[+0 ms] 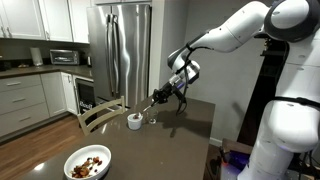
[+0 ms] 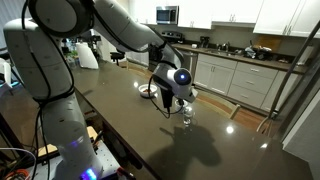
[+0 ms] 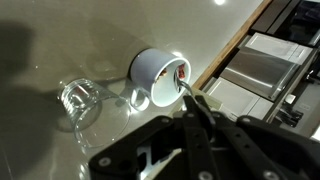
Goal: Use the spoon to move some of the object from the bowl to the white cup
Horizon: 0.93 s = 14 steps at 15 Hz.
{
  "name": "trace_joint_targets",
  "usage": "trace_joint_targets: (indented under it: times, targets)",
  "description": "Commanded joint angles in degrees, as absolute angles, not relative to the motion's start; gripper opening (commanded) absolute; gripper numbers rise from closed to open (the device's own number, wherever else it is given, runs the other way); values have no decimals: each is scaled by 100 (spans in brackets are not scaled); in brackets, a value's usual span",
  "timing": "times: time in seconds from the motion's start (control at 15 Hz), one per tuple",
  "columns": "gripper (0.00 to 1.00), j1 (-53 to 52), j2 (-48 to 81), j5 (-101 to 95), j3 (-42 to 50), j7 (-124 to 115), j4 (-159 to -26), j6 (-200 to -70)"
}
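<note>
My gripper (image 3: 197,120) is shut on the spoon (image 3: 186,92), a slim light handle that runs from the jaws to the white cup (image 3: 158,77). The spoon's tip reaches into the cup's mouth, where a few reddish-brown pieces (image 3: 178,74) show. In an exterior view my gripper (image 1: 166,93) hangs just right of the cup (image 1: 134,121), with the spoon (image 1: 147,105) slanting down toward it. The wide white bowl (image 1: 88,162) with brown chunks (image 1: 88,166) sits at the table's near edge. In an exterior view my gripper (image 2: 170,92) covers the cup; the bowl is in view there.
A tiny clear glass (image 3: 80,101) stands beside the cup, also seen in the exterior views (image 1: 152,120) (image 2: 186,117). A wooden chair (image 1: 100,113) stands at the table's far side. The table edge (image 3: 230,55) runs close behind the cup. A fridge (image 1: 125,50) stands behind.
</note>
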<state>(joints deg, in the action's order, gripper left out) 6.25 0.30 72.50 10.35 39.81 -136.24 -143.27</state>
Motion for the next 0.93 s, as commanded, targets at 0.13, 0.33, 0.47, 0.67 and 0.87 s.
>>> trace_joint_targets:
  times: [0.13,0.33,0.47,0.67,0.87]
  targets:
    - [4,732,241,7275,972,3853,-13296,-14328]
    - [4,705,336,7231,941,3813,-13206,-14519]
    - [4,685,388,7163,913,3759,-13157,-14714]
    - [4,674,453,7114,867,3716,-13085,-14941]
    - [4,628,393,7223,938,3920,-13182,-14863]
